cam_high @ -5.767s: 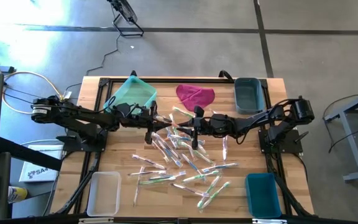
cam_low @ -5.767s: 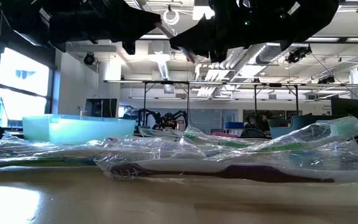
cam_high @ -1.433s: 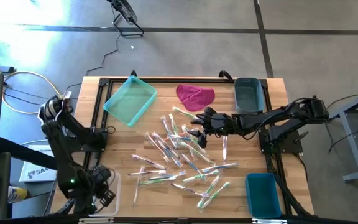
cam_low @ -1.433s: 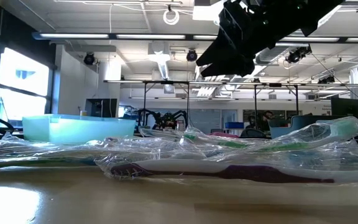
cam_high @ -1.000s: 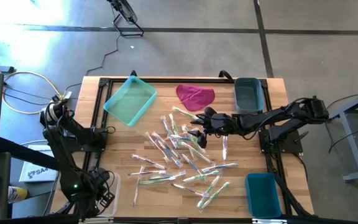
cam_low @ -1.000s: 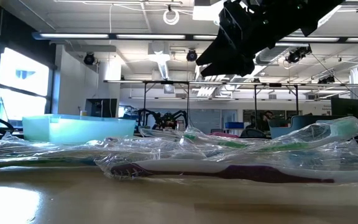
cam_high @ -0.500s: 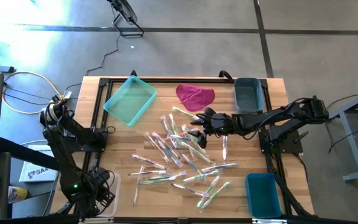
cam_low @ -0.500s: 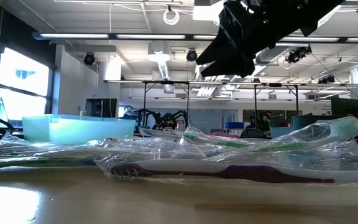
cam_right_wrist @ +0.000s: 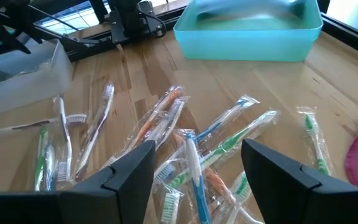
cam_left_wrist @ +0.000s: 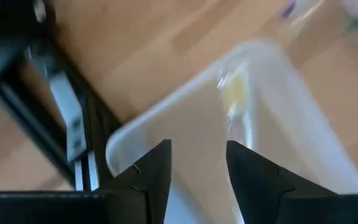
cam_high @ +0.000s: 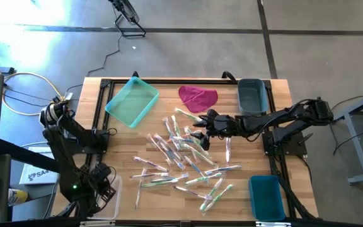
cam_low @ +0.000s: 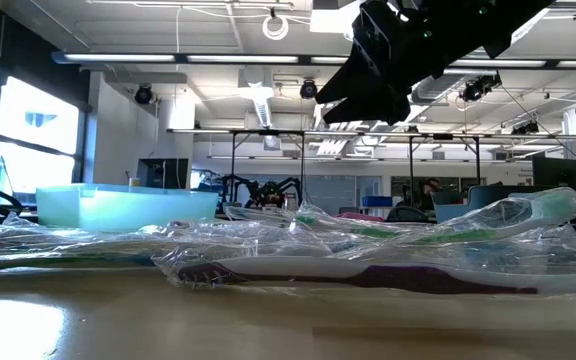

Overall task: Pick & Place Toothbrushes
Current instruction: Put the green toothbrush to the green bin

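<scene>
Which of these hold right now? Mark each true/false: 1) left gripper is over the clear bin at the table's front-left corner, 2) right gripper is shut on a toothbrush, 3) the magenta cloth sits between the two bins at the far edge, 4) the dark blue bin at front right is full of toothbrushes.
1) True. The left gripper hangs over the clear bin, fingers apart.
2) False. The right gripper is open above the toothbrushes, holding nothing.
3) True. The magenta cloth lies between the light teal bin and the grey-blue bin.
4) False. The dark blue bin shows no toothbrushes; they lie scattered on the table.
</scene>
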Action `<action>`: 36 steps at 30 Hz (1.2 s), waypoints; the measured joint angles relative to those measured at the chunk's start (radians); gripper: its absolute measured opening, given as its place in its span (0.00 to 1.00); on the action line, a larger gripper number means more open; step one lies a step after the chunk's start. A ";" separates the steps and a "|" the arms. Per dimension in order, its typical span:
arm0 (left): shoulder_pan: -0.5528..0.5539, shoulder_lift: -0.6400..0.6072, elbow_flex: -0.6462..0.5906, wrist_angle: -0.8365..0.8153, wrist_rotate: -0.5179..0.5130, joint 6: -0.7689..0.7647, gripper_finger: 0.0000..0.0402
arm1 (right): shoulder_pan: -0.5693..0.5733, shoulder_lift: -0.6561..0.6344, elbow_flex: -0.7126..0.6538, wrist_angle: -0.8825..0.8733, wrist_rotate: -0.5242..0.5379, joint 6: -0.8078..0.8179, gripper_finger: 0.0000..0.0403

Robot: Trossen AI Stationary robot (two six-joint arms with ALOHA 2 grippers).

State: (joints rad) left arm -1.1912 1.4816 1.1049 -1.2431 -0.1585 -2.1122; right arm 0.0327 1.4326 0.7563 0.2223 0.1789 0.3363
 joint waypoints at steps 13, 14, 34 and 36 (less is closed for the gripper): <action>0.053 -0.101 0.015 -0.041 -0.589 0.307 0.13 | 0.000 0.000 0.000 -0.001 -0.003 -0.024 0.57; 0.068 -0.101 0.015 -0.040 -0.590 0.336 0.11 | 0.000 0.000 0.000 -0.001 -0.003 -0.033 0.57; 0.639 -0.107 0.015 0.270 -0.541 1.280 0.00 | -0.001 0.000 0.000 -0.014 0.002 -0.108 0.57; 0.698 -0.107 0.015 0.313 -0.513 1.370 0.00 | -0.001 0.000 0.000 -0.017 0.002 -0.129 0.57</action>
State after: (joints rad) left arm -0.4937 1.3750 1.1198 -0.9306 -0.6716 -0.7417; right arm 0.0319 1.4326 0.7563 0.2054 0.1806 0.2070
